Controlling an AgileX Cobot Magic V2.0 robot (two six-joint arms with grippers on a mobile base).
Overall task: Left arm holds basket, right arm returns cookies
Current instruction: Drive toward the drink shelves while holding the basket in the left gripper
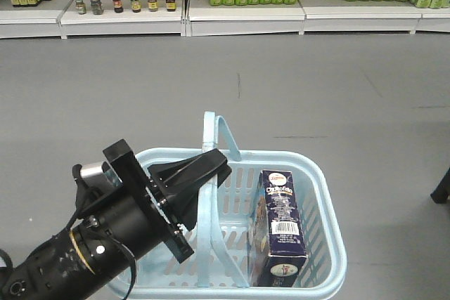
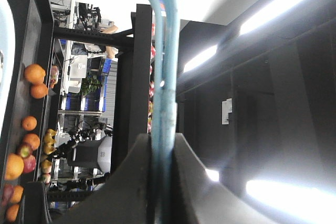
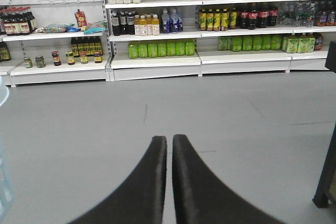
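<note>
The light blue basket (image 1: 169,152) hangs low in the front view, one handle (image 1: 219,131) raised. My left gripper (image 1: 214,168), a flat black wedge, is shut on that handle from the left. In the left wrist view the pale blue handle (image 2: 167,77) runs straight down between the closed fingers of the left gripper (image 2: 163,141). The cookies (image 1: 281,230), a tall dark navy box with a barcode, lie inside the basket on its right side. Seen only in its own wrist view, my right gripper (image 3: 169,139) is shut on nothing, pointing over grey floor toward the shelves.
White store shelves (image 1: 239,19) with green bottles and jars run along the back, seen too as shelves (image 3: 157,59) in the right wrist view. Grey floor lies between them and the basket. A dark object (image 1: 441,187) stands at the right edge.
</note>
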